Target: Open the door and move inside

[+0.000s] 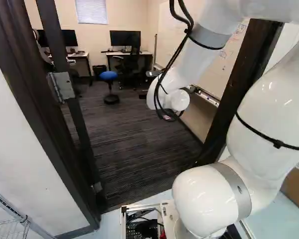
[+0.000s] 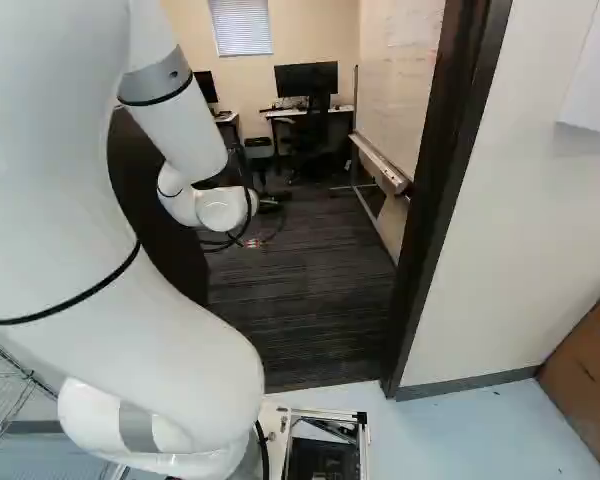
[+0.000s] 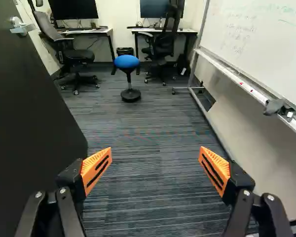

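Where the door [image 3: 29,123] stands open: carpet [image 3: 143,118] runs between it and whiteboard [image 3: 266,44].
Doorframe [image 2: 442,200]: flanks the arm [image 1: 189,57].
Blue stool [image 3: 127,61]: farther ahead.
End effector [image 3: 155,154]: released, fingers [image 3: 93,170] apart.

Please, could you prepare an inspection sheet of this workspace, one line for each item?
Surface: dark striped carpet beyond the doorway; pale blue floor on the near side.
Job's things: dark door with silver lever handle stands open.
Clutter: round blue-topped stool with black base and black office chair on the carpet, near the desks.
Gripper: black gripper with orange pads, open, nothing between its fingers.
Cables: black cables loop loosely beside the white arm.
Surroundings: whiteboard with metal tray along one side; white-topped desks with black monitors at the far wall; metal wire rack on the near side.
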Tool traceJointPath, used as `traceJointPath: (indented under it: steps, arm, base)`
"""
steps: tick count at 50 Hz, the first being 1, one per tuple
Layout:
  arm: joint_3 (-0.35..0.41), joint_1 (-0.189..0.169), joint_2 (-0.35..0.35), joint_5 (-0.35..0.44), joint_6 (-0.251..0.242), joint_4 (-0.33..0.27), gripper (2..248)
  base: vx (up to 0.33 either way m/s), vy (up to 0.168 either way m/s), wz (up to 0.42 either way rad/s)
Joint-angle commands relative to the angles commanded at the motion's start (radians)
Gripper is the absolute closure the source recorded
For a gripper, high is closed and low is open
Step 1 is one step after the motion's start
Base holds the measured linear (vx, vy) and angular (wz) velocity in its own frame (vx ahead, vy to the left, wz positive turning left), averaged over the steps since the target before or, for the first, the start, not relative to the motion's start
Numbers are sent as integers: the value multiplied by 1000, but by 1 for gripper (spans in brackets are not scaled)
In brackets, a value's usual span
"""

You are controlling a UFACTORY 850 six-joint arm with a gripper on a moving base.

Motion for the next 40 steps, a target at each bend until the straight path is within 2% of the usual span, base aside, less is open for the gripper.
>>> traceJointPath:
  steps: [20, 40]
  arm:
    - [149, -43, 101, 66, 0, 5, 3]
    - [252, -72, 170, 112, 0, 9, 3]
  base:
    - [0, 0, 0]
    - [0, 0, 0]
